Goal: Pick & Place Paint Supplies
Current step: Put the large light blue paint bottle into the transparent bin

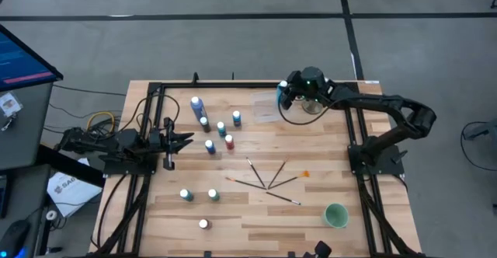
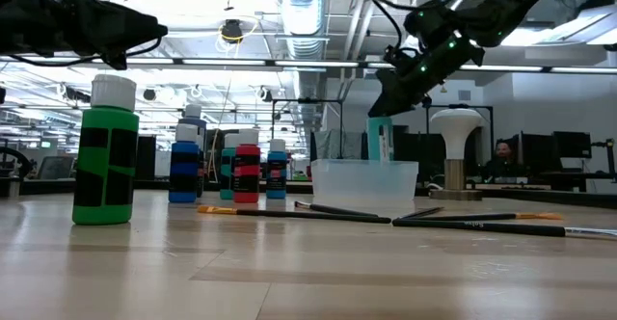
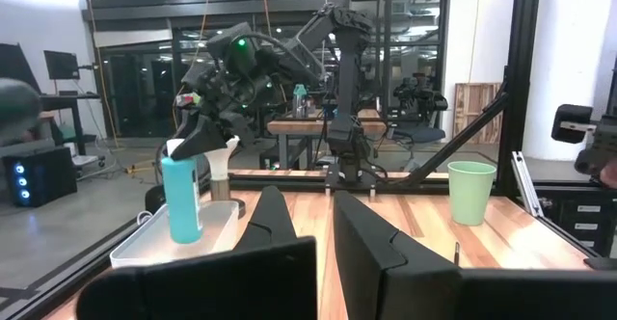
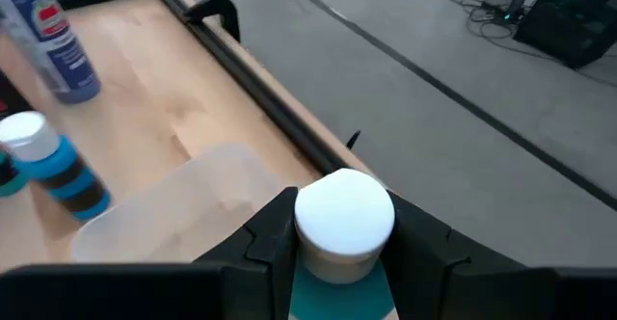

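Observation:
My right gripper (image 1: 286,95) is at the table's far middle, shut on a teal white-capped paint bottle (image 3: 181,200) over a clear plastic container (image 2: 364,180). The bottle's lower end is inside the container (image 3: 174,235). My left gripper (image 1: 183,140) waits open and empty at the table's left; its fingers (image 3: 273,226) point across the table. Several other paint bottles (image 1: 221,128) stand upright left of centre, with a taller blue one (image 1: 196,104). Three more (image 1: 199,196) stand nearer the front. Several thin paintbrushes (image 1: 268,182) lie flat at mid-table. My right gripper pinches the bottle's white cap (image 4: 344,214) between its two fingers (image 4: 275,235), one on each side. The fingers come from above, slanting down. The bottle hangs upright below them, its lower end (image 3: 183,235) inside the clear container; whether it touches the floor I cannot tell.
A round green cup (image 1: 335,215) stands at the front right. A white-topped stemmed stand (image 2: 456,127) stands just right of the container, close to my right gripper. Black frame rails (image 1: 353,134) run along the table's sides and far edge. Bare wood lies between the brushes and the container.

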Controlling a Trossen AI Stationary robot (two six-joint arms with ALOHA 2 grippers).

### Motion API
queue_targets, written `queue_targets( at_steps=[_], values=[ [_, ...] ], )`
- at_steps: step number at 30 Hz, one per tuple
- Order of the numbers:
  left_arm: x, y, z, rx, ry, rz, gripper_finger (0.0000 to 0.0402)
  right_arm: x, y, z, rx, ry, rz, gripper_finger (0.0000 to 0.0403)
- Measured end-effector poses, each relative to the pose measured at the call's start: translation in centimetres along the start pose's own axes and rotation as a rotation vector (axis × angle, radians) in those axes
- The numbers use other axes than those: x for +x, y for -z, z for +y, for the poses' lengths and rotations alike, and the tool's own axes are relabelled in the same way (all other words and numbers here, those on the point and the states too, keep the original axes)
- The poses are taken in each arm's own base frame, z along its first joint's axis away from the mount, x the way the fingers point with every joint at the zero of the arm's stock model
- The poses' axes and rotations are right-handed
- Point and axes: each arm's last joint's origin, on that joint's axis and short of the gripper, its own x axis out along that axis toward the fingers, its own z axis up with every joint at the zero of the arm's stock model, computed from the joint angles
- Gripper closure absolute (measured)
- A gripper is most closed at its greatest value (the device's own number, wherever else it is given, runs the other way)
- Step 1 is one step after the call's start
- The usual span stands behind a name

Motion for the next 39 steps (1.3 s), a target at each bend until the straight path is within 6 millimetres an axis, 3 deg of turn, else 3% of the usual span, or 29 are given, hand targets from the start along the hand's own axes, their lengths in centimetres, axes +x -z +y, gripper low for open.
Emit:
queue_targets(
  at_steps=[16,29,39],
  values=[
    [0.0,0.0,0.0,-0.001,0.000,-0.003,0.0401,1.9,1.0,-0.1,0.002,0.007,0.018,0.0285],
    [0.1,0.0,0.0,0.002,0.000,0.006,0.0401,1.9,1.1,-0.4,0.003,0.016,0.026,0.0283],
    [0.1,0.0,0.0,0.001,0.000,0.004,0.0401,1.7,1.2,-0.4,0.001,0.017,0.054,0.0240]
  ],
)
